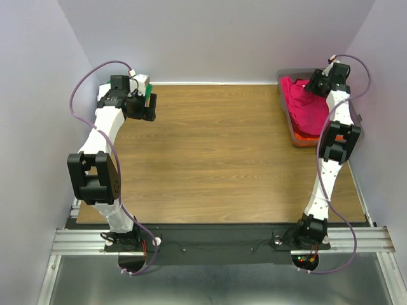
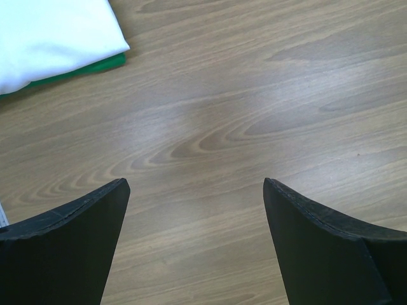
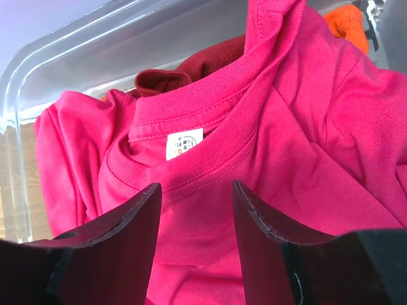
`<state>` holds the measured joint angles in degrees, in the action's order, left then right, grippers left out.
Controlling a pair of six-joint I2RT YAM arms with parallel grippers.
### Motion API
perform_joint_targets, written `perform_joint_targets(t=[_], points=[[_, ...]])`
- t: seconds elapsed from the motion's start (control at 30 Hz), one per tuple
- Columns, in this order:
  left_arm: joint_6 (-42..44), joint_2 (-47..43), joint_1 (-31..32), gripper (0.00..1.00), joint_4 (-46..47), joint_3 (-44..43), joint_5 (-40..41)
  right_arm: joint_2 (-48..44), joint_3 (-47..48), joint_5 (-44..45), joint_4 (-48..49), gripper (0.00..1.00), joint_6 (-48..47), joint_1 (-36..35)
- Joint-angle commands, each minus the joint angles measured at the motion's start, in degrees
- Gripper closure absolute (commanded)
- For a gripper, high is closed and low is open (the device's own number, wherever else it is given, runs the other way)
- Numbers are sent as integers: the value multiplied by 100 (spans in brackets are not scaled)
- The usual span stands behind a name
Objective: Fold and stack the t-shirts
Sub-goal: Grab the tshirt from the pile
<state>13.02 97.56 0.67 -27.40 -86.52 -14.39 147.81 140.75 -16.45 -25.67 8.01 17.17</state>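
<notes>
A bright pink-red t-shirt [image 1: 304,105] lies crumpled on top in the grey plastic bin [image 1: 287,124] at the far right. My right gripper [image 1: 316,84] is half open and closing just over it. In the right wrist view, the gripper [image 3: 196,190] has its fingers on either side of the cloth just below the pink shirt's [image 3: 286,127] collar. A dark red shirt [image 3: 191,70] and an orange one [image 3: 346,25] lie under it. My left gripper [image 1: 150,105] is open and empty at the far left, over bare wood [image 2: 196,184]. Beside it a folded white shirt [image 2: 51,32] lies on a green one [image 2: 82,68].
The bin's clear wall [image 3: 95,44] rises behind the shirts. The wooden table [image 1: 216,152] runs between the two arms. Purple walls close in the back and both sides.
</notes>
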Motion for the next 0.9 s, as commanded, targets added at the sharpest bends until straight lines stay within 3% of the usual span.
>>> perform_joint_targets(t=[0.0,0.4,0.7,0.87], points=[[8,-70,12,1,-11,-181,-90,64,5,98,308,46,87,-3],[-10,123,12,1,-90,-400,-90,239,-12,89,326,57,122,-3],[-10,185,21,1,-125,-497,-134,30,6,-78,326,98,-10,-3],[25,167,12,1,-204,-489,-239,-682,-179,-253,326,99,-116,67]])
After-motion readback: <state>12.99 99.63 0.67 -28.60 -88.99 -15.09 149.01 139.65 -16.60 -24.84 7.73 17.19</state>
